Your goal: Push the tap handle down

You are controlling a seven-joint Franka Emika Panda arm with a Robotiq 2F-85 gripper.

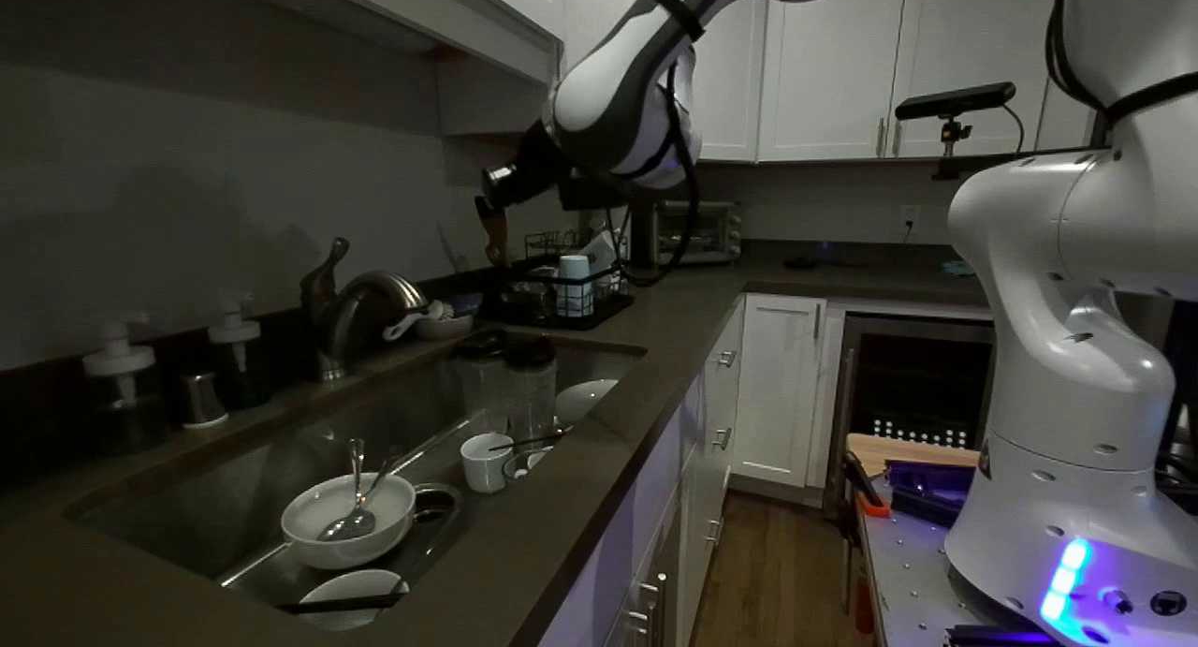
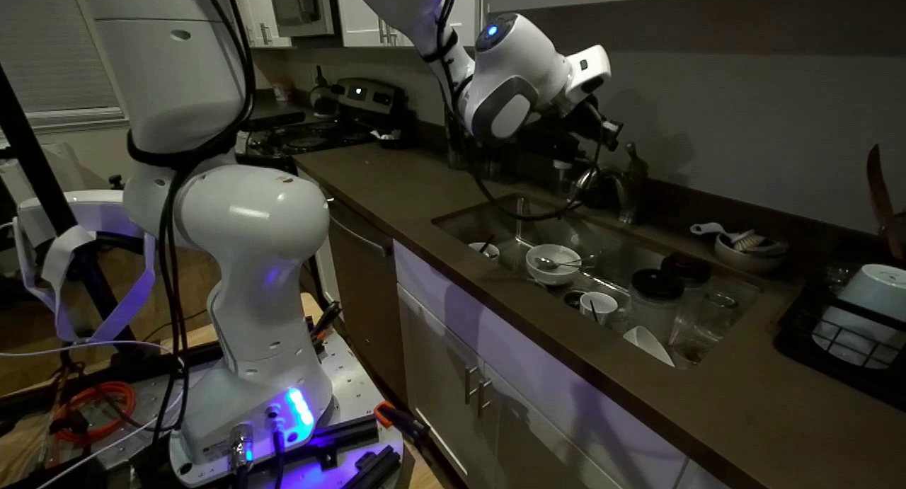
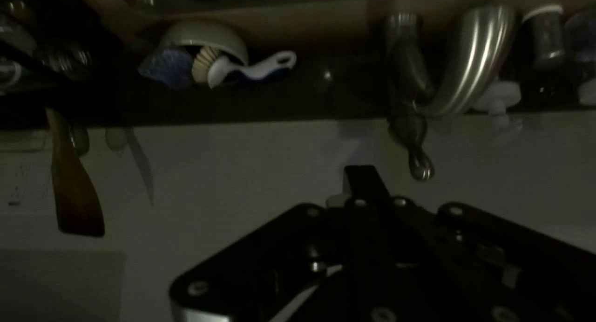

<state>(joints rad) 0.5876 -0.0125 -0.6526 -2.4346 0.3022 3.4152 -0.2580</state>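
Observation:
The tap handle is a short dark-metal lever standing up from the body of the dark arched tap. In an exterior view the handle rises just behind the spout. The wrist view shows the scene upside down; there the handle points down the picture against the wall, with the spout beside it. My gripper is shut and empty, its tips to the left of the handle's end and apart from it. In the exterior views the gripper is in the air, higher than the handle.
The sink below holds bowls, a mug and black-lidded containers. A bowl with a brush, pump bottles and a dish rack with a wooden spatula stand along the wall. An upper cabinet hangs above.

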